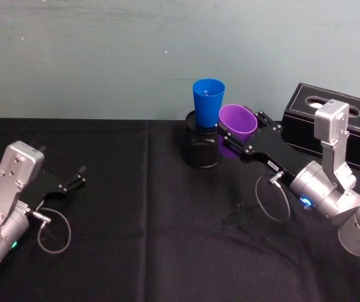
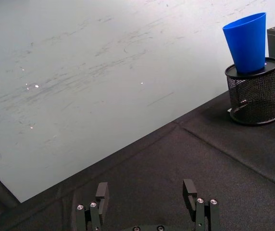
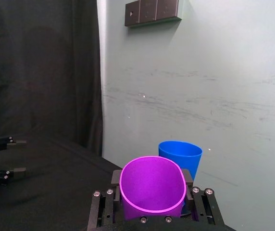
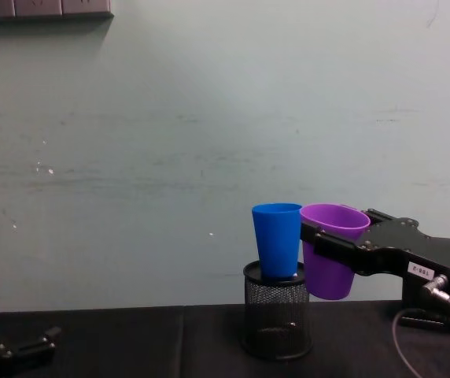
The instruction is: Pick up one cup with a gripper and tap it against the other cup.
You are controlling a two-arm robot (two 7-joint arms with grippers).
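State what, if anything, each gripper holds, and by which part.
The right gripper holds the purple cup by its sides, below the rim. The left gripper holds nothing.

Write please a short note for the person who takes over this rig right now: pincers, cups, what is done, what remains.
Right pincer: shut on the purple cup, held in the air.
Left pincer: open, idle, low on the robot's left.
Blue cup: stands on top of the black wire-mesh pen holder; the purple cup is close beside it.
Done: pick-up and approach.
Left: the rims look close or touching in the chest view; contact is not sure, so confirm the tap.
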